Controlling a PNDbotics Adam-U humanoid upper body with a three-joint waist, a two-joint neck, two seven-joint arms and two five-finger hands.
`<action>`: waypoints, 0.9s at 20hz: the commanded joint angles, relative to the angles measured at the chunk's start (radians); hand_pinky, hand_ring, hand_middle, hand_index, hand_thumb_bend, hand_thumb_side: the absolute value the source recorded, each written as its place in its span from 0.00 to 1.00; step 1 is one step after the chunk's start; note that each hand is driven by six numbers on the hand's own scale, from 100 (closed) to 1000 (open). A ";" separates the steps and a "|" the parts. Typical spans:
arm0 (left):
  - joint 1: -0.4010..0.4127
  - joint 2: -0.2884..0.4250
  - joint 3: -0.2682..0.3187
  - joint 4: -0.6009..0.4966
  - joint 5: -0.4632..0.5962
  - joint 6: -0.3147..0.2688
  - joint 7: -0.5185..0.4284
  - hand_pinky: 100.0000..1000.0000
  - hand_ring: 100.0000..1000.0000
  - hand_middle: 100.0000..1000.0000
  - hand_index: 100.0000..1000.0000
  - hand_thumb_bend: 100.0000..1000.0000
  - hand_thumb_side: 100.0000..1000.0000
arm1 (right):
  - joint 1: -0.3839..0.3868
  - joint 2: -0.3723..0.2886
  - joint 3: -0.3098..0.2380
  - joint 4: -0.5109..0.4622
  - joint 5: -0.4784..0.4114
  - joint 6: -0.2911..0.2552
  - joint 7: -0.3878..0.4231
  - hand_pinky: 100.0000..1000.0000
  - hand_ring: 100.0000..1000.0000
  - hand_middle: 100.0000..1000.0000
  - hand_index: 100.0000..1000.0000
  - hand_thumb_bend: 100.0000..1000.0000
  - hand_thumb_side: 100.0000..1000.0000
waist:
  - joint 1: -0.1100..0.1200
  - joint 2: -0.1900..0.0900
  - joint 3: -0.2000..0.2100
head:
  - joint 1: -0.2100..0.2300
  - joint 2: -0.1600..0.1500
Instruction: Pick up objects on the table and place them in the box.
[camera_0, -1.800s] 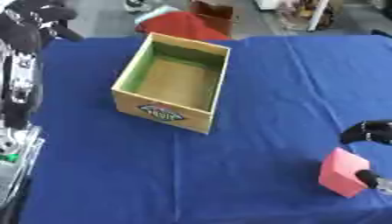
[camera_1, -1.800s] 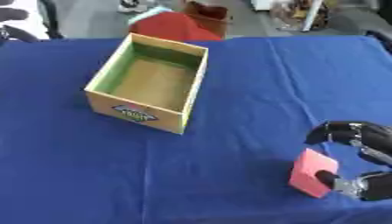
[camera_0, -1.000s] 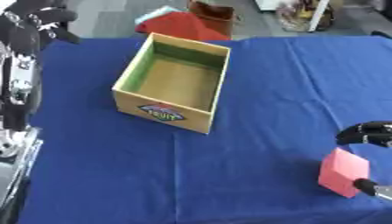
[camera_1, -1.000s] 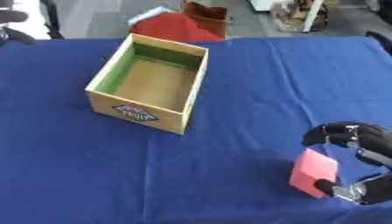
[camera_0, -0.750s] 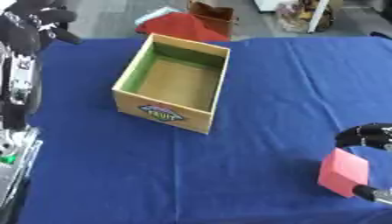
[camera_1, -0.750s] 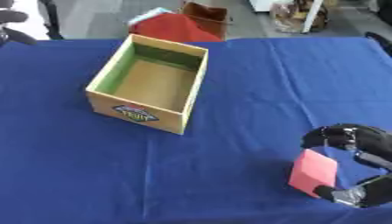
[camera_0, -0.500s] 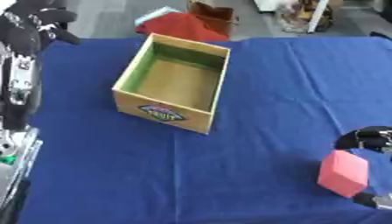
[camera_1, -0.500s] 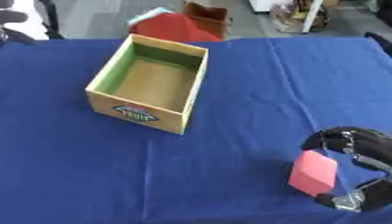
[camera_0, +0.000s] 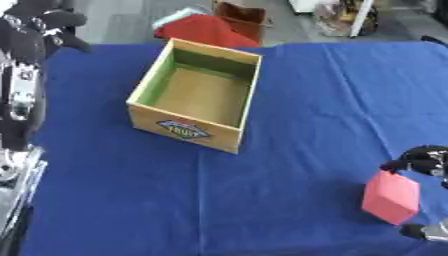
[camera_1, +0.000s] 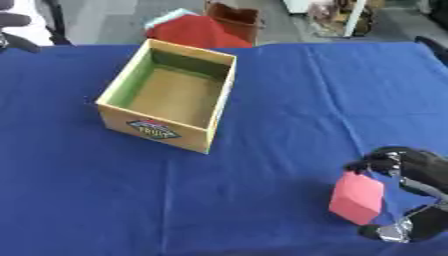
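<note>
An open cardboard box (camera_0: 194, 95) with a green inner wall and a label on its front stands left of centre on the blue tablecloth. A pink block (camera_1: 356, 198) sits tilted at the lower right. My right hand (camera_1: 418, 172) wraps it from the right, with curled fingers over its top edge and the thumb at its lower corner. Raised at the upper left corner, away from both things, is my left hand (camera_0: 37, 26), fingers relaxed, its forearm running down the left edge.
The blue tablecloth (camera_0: 289, 75) covers the whole table. Beyond the far edge stand a red object (camera_1: 197, 30) and a brown one (camera_1: 234, 16), with clutter on the floor at the top right.
The right hand's fingers and thumb have shifted lower around the pink block, which has hardly moved. The left arm and the box are as before.
</note>
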 joint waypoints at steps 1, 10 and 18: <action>-0.005 0.005 0.001 -0.017 0.001 0.001 -0.002 0.53 0.72 0.73 0.84 0.00 0.85 | -0.008 -0.023 -0.016 -0.009 -0.001 0.030 -0.021 0.83 0.66 0.59 0.89 0.55 0.78 | -0.001 -0.008 -0.002 | 0.000 0.003; -0.004 0.003 0.000 -0.017 0.000 0.002 -0.008 0.53 0.72 0.73 0.84 0.00 0.84 | -0.010 -0.025 -0.024 -0.015 0.003 0.081 -0.066 0.84 0.72 0.67 0.89 0.54 0.84 | -0.002 -0.007 -0.003 | -0.001 0.004; -0.005 -0.001 -0.003 -0.017 0.002 0.004 -0.015 0.53 0.72 0.73 0.84 0.00 0.84 | -0.019 -0.009 -0.010 -0.005 -0.016 0.121 -0.003 0.84 0.75 0.71 0.89 0.53 0.79 | -0.003 -0.007 0.003 | -0.003 0.000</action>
